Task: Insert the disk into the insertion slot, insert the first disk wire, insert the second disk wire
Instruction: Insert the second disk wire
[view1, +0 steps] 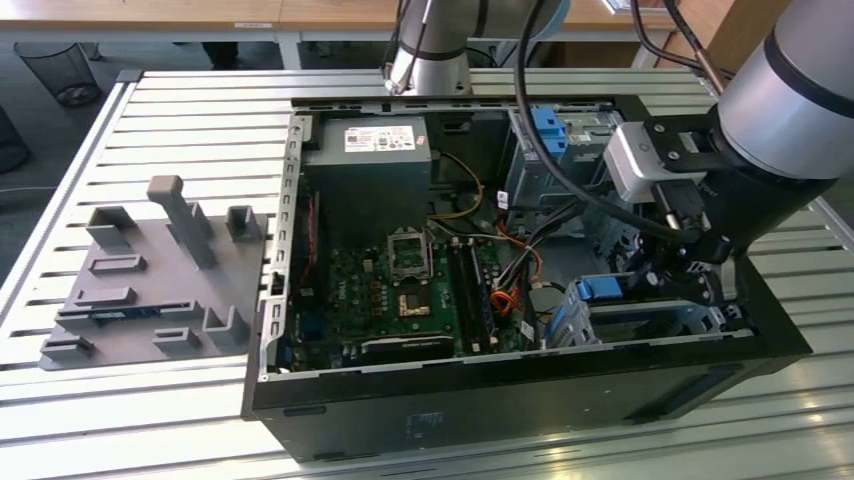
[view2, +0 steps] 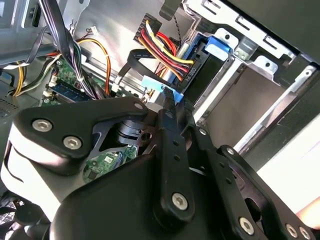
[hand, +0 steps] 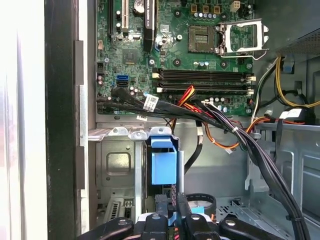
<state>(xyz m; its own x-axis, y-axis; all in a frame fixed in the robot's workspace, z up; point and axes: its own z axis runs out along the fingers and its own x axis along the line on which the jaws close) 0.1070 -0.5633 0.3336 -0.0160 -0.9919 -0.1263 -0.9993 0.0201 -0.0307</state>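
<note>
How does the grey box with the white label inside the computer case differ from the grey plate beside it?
The grey box sits inside the computer case; the grey plate lies outside on the slatted table. The grey box is a plain block; the grey plate is flat with upright posts. Both are grey.

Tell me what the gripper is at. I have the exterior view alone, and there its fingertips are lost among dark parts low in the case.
Observer: In the second wrist view the gripper is part open at a small light-blue connector.
Operator: Say what lies ahead of it.
Observer: The disk, in its blue caddy, lies inside the grey insertion slot.
Operator: Report the wiring there.
Observer: A red, yellow and black wire bundle ends in a black plug beside the caddy.
</note>
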